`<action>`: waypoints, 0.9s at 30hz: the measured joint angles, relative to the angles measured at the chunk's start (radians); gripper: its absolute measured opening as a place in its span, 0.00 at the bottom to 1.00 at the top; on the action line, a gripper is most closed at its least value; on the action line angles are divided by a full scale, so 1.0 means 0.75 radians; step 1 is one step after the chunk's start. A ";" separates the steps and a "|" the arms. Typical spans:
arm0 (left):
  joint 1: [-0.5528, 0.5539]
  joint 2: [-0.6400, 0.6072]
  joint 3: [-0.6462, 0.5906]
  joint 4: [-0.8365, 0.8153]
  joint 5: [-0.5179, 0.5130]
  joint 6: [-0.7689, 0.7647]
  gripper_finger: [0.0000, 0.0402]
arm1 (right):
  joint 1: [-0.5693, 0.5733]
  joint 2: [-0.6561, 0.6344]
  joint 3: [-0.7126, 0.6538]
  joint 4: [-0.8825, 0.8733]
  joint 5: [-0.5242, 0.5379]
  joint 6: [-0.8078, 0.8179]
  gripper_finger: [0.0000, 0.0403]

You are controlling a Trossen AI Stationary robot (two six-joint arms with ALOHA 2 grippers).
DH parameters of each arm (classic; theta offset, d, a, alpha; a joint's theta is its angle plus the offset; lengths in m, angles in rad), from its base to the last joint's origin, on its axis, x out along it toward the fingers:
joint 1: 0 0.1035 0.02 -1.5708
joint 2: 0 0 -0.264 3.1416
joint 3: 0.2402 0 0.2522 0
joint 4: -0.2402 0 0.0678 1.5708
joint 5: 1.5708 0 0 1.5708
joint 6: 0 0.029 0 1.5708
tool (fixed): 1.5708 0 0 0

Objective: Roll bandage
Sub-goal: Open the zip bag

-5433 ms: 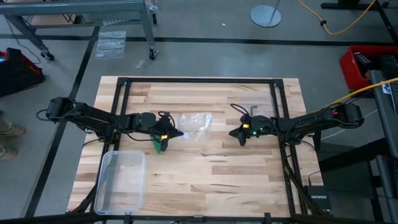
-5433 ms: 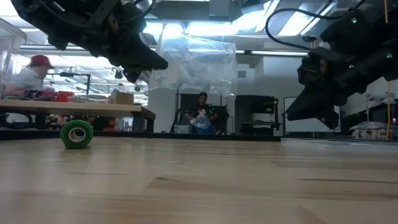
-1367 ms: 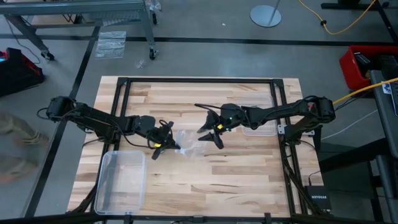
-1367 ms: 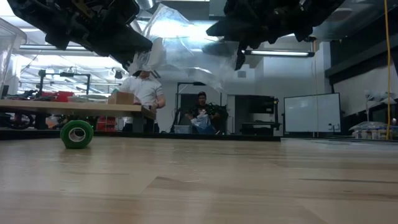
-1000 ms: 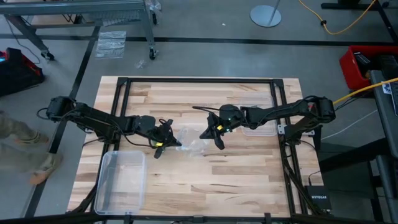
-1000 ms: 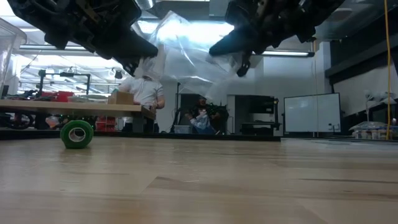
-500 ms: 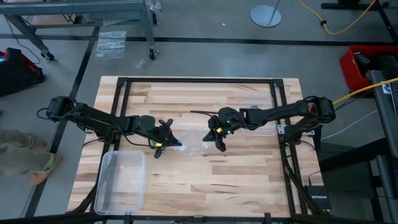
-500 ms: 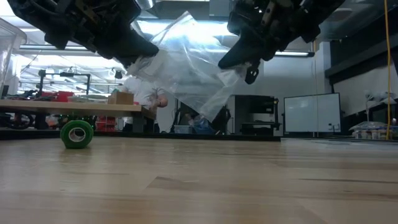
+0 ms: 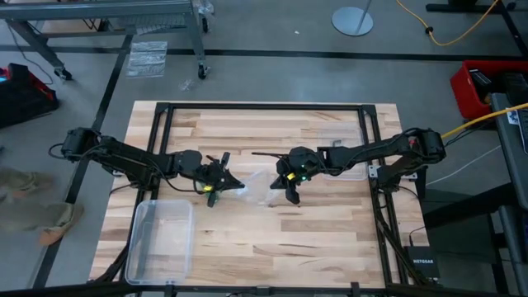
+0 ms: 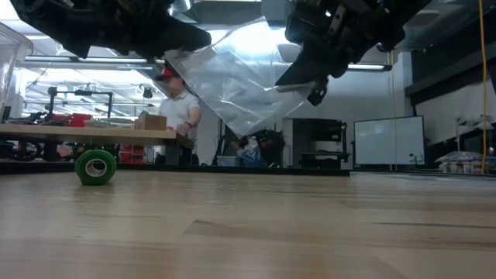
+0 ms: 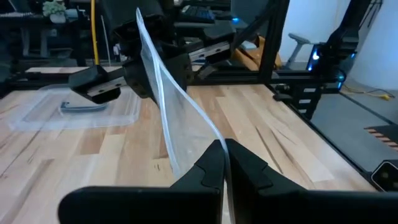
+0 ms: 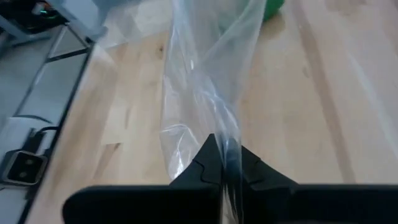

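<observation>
A clear plastic bag (image 10: 232, 77) is stretched in the air between my two grippers; it also shows in the high view (image 9: 260, 186). My left gripper (image 9: 235, 185) is shut on its left end and my right gripper (image 9: 285, 183) is shut on its right end, both near the table's middle. The bandage is a small green roll (image 10: 95, 167) standing on its rim on the table, below the left arm. It touches no gripper. Its edge shows in the right wrist view (image 12: 273, 7). In the high view the left gripper hides most of it. My left gripper pinches an edge of the bag (image 11: 214, 140) between its two shut fingers, coming roughly level from the table's left side. The bag rises from the fingers as a taut sheet, clear of the table. My right gripper pinches the bag's other end (image 12: 225, 140) between its shut fingers, slanting down from the table's right side. The plastic is gathered into folds at the fingers and runs off taut toward the left gripper, clear of the table.
A clear plastic box (image 9: 161, 239) stands at the table's near left corner. A flat clear lid (image 9: 346, 169) lies on the right, under the right arm, and also shows in the left wrist view (image 11: 81, 112). People stand in the room beyond the table (image 10: 177, 101).
My right gripper has moved up and toward the table's near edge, closer to the left gripper. The bag, loose and crumpled a second ago, is now drawn out into a flat, taut sheet between the two grippers. The green roll has stayed put.
</observation>
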 joint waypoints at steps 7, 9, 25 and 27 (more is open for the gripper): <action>0.011 -0.014 0.000 -0.003 -0.009 0.000 0.01 | 0.001 -0.001 0.001 -0.026 0.063 -0.003 0.00; 0.017 -0.015 0.000 -0.003 -0.009 0.006 0.01 | 0.001 -0.001 0.000 -0.012 0.063 -0.003 0.00; 0.029 -0.016 0.000 -0.349 -0.010 -0.002 0.00 | -0.001 -0.001 -0.002 0.047 0.224 0.030 0.20; 0.029 -0.016 0.000 -0.399 -0.003 -0.003 0.00 | -0.001 -0.001 -0.002 0.053 0.245 0.033 0.26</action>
